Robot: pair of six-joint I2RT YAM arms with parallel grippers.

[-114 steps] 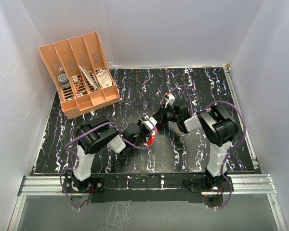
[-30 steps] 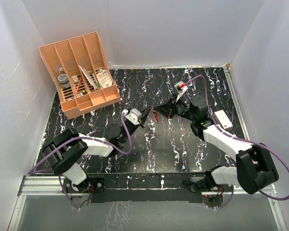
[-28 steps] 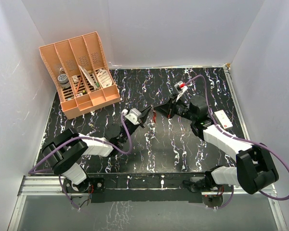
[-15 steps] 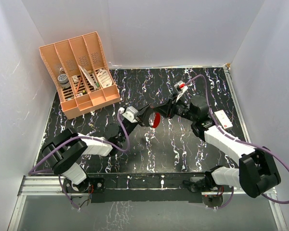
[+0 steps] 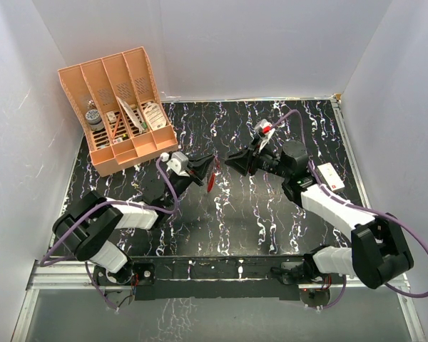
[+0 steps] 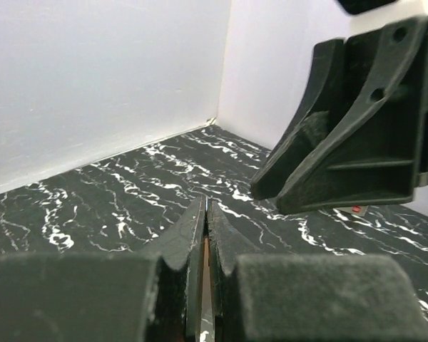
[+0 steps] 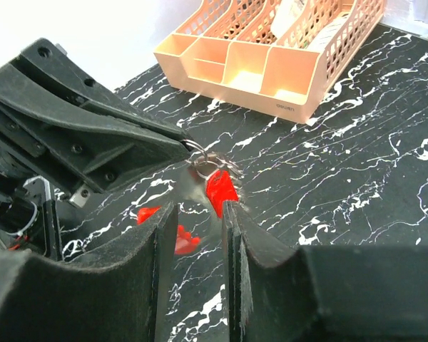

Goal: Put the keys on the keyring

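My left gripper (image 5: 210, 163) is over the middle of the table, shut on a thin piece that shows as a sliver between its closed fingers in the left wrist view (image 6: 205, 204). In the right wrist view a small metal ring (image 7: 197, 151) sticks out of its tip. The red-headed key (image 7: 220, 189) dangles from that ring, blurred. The red rim of the keyring (image 7: 186, 242) hangs lower, partly behind my finger. From above the bunch is a red sliver (image 5: 212, 179). My right gripper (image 5: 230, 158) is open and empty, a little right of the left tip, with the key just past its fingertips (image 7: 198, 207).
An orange desk organizer (image 5: 121, 107) with small items stands at the back left, also in the right wrist view (image 7: 271, 50). White walls close the black marbled table (image 5: 271, 214) on three sides. The right gripper's body fills the upper right of the left wrist view (image 6: 342, 142).
Half a second ago both grippers met at the red keyring. Now the right gripper has let go and opened, and the left gripper has drawn back to the left with the dangling bunch.
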